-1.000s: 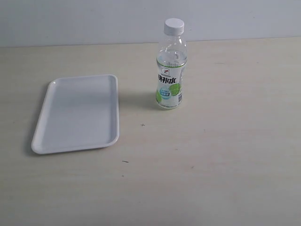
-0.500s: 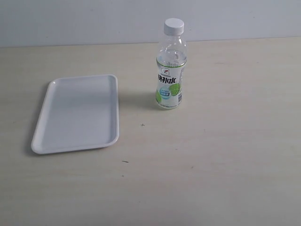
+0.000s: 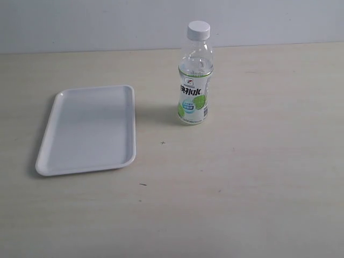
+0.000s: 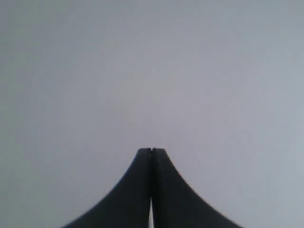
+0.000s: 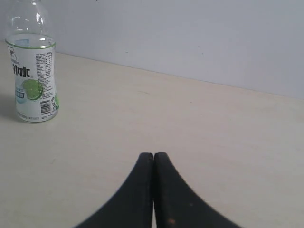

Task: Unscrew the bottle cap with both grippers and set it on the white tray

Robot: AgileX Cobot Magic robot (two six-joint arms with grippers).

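A clear bottle [image 3: 194, 80] with a white, green and blue label stands upright on the pale table, its white cap [image 3: 199, 29] screwed on top. To its left the white tray [image 3: 88, 129] lies flat with nothing in it. Neither arm shows in the exterior view. In the left wrist view my left gripper [image 4: 151, 151] is shut on nothing, facing only a blank grey surface. My right gripper [image 5: 153, 155] is shut too, holding nothing, held above the table and well apart from the bottle [image 5: 32, 71], whose cap is cut off there.
A pale grey wall [image 3: 107, 21] runs behind the table's far edge. Bare pale wood-grain tabletop [image 3: 242, 177] spreads in front of and to the right of the bottle.
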